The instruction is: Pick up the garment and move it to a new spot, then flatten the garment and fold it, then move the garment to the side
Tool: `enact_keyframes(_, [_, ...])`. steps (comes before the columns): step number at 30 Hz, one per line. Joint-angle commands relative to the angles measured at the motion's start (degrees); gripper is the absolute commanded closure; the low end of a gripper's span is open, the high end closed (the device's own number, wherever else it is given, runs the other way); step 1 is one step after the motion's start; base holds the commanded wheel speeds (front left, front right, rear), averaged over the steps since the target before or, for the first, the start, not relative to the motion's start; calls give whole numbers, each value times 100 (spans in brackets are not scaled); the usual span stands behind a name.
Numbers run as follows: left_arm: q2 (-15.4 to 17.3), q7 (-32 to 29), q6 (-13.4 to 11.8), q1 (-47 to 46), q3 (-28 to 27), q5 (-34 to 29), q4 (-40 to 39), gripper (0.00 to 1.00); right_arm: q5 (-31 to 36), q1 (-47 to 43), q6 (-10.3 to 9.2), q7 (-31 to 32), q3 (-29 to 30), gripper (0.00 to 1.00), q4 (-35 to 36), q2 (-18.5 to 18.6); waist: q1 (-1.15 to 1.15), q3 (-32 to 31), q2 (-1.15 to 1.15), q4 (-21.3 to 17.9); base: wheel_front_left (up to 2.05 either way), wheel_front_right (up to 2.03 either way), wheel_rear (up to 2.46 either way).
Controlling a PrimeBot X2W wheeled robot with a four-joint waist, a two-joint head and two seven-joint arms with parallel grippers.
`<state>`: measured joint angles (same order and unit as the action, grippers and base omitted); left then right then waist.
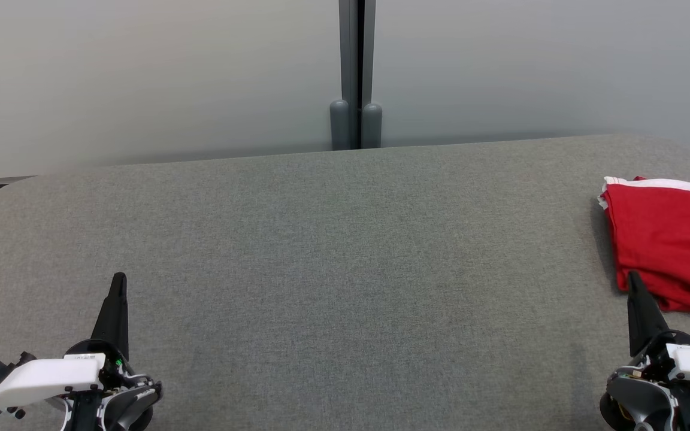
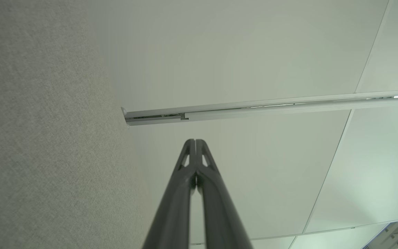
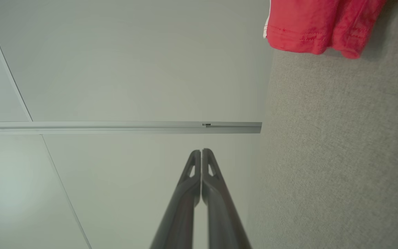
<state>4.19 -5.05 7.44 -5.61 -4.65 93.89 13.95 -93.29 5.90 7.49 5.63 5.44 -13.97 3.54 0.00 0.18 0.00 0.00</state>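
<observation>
Head view: a folded red garment (image 1: 668,239) lies at the right edge of the grey cloth-covered table (image 1: 345,269). The left gripper (image 1: 119,280) sits by the near left corner. The right gripper (image 1: 632,277) sits by the near right corner, close to the garment.

Left wrist view: fingers pressed together, holding nothing.

Right wrist view: fingers together, empty, with the garment on the table ahead.

Garment (image 1: 668,239) — soft red cloth; table (image 1: 321,239) — matt, rough woven fabric.
</observation>
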Motion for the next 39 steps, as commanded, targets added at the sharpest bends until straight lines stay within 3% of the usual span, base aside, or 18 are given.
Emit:
enact_keyframes(1, [0,-22,26,-99,-29,1,9,100,6,49,0,35,29,100,-1,15,0,0,0,0,0,0,0])
enact_keyframes(39, [-37,-78,26,-109,-97,-61,13,100,54,56,0,63,62,100,-5,-14,0,0,0,0,0,0,0])
